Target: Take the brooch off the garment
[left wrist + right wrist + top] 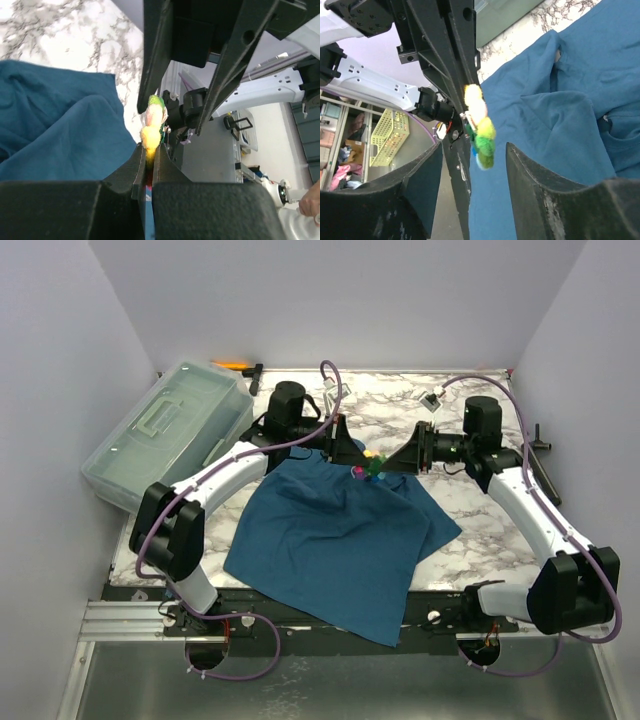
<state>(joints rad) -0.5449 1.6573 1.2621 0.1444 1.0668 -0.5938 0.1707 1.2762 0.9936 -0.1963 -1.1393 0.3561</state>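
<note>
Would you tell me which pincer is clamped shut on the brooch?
The left pincer: its fingers pinch the brooch, while the right pincer stands open around it.

Left pincer (147,151) clamped, right pincer (475,149) spread

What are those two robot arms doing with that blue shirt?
They're passing a small fluffy multicoloured flower brooch from the right gripper to the left above the big dark teal T-shirt lying on the marble-patterned table. The left gripper is clamped shut on the brooch in the air, well above the shirt. The right gripper is open, with a finger on either side of the brooch, not touching it.
</note>
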